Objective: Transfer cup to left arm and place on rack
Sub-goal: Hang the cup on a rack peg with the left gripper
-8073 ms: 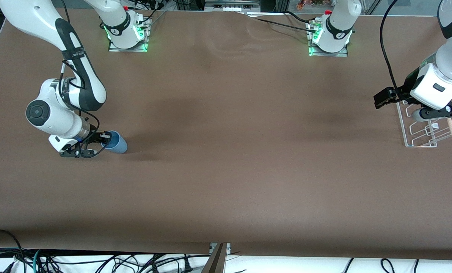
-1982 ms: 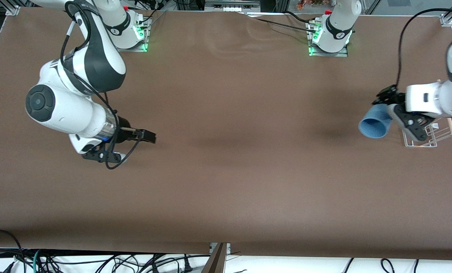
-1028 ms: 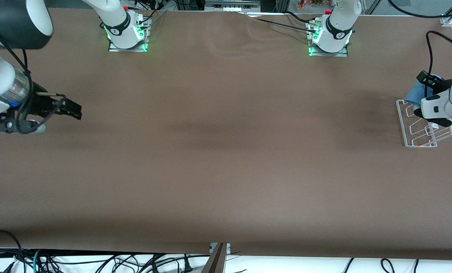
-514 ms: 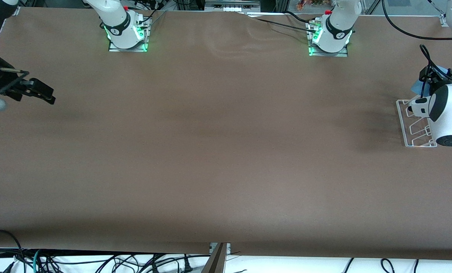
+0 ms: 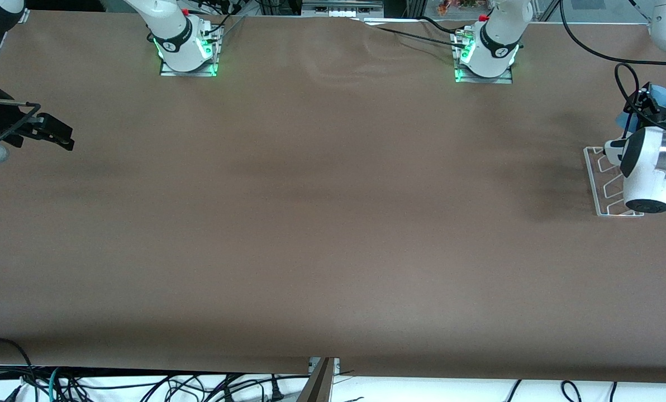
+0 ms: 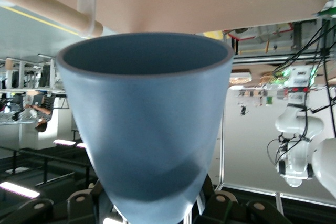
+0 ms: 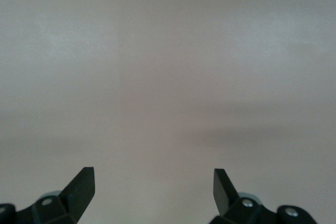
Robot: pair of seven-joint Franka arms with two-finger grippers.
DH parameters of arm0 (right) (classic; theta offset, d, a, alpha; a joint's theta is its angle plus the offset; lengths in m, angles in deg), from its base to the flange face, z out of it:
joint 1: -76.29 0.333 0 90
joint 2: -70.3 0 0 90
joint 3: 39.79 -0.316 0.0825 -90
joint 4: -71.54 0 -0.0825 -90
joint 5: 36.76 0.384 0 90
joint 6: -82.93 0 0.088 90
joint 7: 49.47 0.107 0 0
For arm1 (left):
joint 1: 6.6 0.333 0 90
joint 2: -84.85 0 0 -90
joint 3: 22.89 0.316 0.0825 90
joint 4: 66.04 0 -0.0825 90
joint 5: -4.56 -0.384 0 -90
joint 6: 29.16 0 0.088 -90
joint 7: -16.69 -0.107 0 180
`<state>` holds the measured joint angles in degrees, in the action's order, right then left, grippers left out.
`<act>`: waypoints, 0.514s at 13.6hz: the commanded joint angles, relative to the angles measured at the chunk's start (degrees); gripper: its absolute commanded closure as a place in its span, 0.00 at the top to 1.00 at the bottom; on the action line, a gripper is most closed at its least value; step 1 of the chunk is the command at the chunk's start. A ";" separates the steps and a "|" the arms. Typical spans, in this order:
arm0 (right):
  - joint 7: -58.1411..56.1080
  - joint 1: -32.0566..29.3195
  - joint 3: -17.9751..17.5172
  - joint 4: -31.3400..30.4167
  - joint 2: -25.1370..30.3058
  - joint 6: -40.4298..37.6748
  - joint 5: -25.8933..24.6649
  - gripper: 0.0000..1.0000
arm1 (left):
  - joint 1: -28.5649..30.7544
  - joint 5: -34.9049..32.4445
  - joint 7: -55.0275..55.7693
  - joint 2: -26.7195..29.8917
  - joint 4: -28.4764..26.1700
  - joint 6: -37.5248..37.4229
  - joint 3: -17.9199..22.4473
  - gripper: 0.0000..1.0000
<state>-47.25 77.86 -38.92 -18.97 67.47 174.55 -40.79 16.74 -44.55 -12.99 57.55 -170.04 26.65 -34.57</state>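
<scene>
The light-blue cup is held in my left gripper in the air, over the end of the rack that lies farther from the front camera. The left wrist hides most of the cup there. In the left wrist view the cup fills the frame, its mouth pointing away from the gripper, which is shut on its narrow base. The rack's wooden rod passes just past the cup's rim. My right gripper is open and empty over bare table at the right arm's end, fingertips wide apart.
The rack stands at the left arm's end of the brown table, partly hidden by the left arm's white wrist. A thick black cable loops above the left gripper. The two arm bases stand along the table edge farthest from the front camera.
The left gripper has taken the cup that the right gripper held earlier and brought it over the rack and in the last half second shifted slightly away from the front camera. The right gripper has drawn back to its table end.
</scene>
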 commanded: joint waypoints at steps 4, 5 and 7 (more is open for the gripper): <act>-0.63 -0.77 -0.78 2.26 -1.48 -1.61 -0.54 1.00 | -0.40 -5.02 -2.74 -2.50 -0.16 -1.32 -0.62 0.00; -0.63 -0.77 -0.69 2.26 -1.57 -1.61 -0.54 1.00 | -0.40 -5.20 -3.36 -2.50 -0.16 -1.15 -0.62 0.00; -0.72 -0.95 -0.69 2.26 -1.74 -1.61 -0.54 1.00 | -0.40 -6.26 -3.71 -2.93 -0.16 -1.15 -0.62 0.00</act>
<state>-47.26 77.84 -38.92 -18.40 66.42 174.38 -40.79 16.59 -48.21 -14.31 54.82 -170.17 26.40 -34.99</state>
